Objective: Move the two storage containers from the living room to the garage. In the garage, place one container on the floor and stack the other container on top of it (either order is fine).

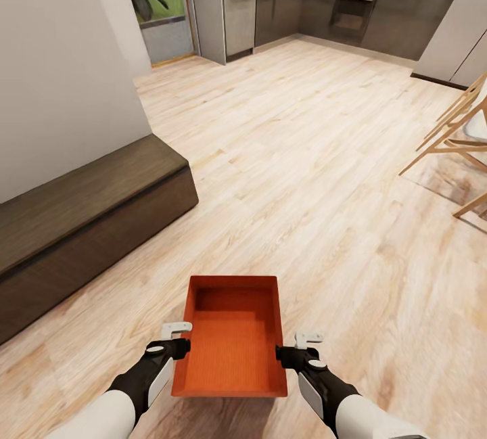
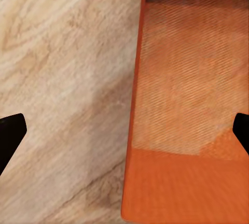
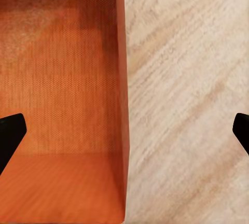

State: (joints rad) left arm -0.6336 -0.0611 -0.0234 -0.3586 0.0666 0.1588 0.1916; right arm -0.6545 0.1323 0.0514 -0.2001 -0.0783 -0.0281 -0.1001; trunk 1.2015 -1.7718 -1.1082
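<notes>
Head view: I carry one orange bin over the wood floor, kitchen ahead.
Bin hangs between my left pincer and right pincer, each spread across a side wall; whether they truly clamp I cannot tell. I'd best keep it level.

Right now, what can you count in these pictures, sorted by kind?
Orange-red rectangular ribbed storage container: 1
Black robot grippers: 2, left and right
Light wooden chair: 1
Dark built-in oven: 1
Long dark wooden bench: 1
Total: 6
</notes>
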